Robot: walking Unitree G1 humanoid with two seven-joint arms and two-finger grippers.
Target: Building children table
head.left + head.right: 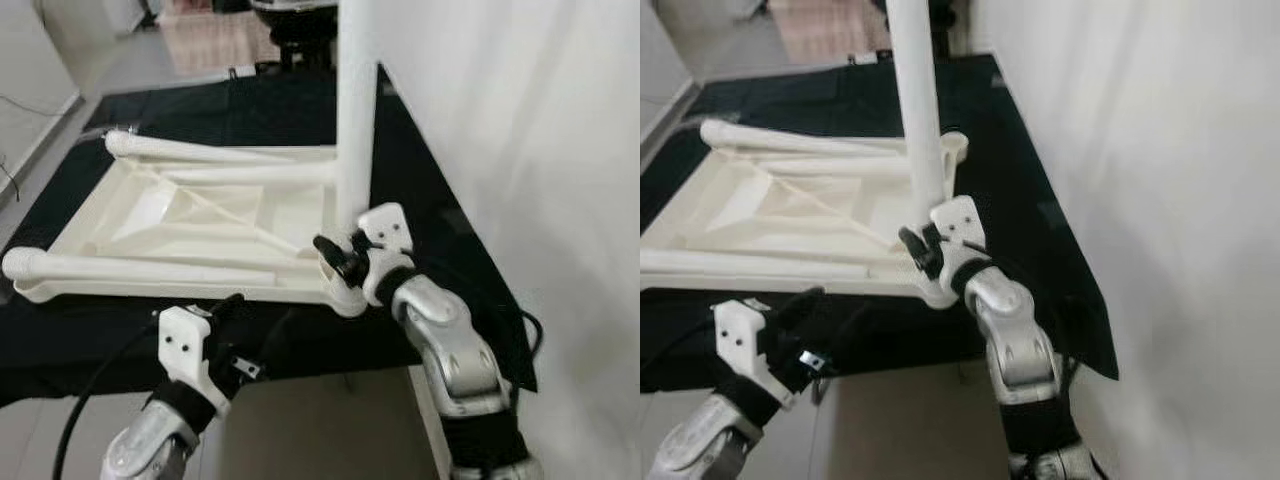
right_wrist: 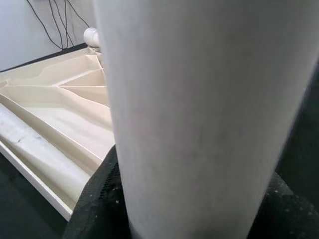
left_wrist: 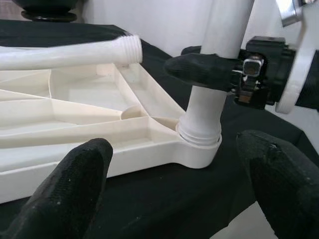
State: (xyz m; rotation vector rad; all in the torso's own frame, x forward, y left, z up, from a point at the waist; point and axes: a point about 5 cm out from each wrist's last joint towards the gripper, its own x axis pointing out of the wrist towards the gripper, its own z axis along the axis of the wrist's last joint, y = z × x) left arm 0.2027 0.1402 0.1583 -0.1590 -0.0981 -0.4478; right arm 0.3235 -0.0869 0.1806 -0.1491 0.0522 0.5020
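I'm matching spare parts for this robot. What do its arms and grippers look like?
Both arms are silver metal with rounded joints. Each wrist carries a white plastic bracket with small holes, above a black cuff. The left gripper and right gripper have black fingers. A black cable runs along the left arm.

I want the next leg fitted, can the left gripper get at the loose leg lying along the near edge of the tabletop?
Probably yes: the left gripper hangs open just before the loose leg, with nothing between them.

Home rm: rug (image 1: 215, 40), white wall (image 1: 520, 150), black table cloth (image 1: 250, 110)
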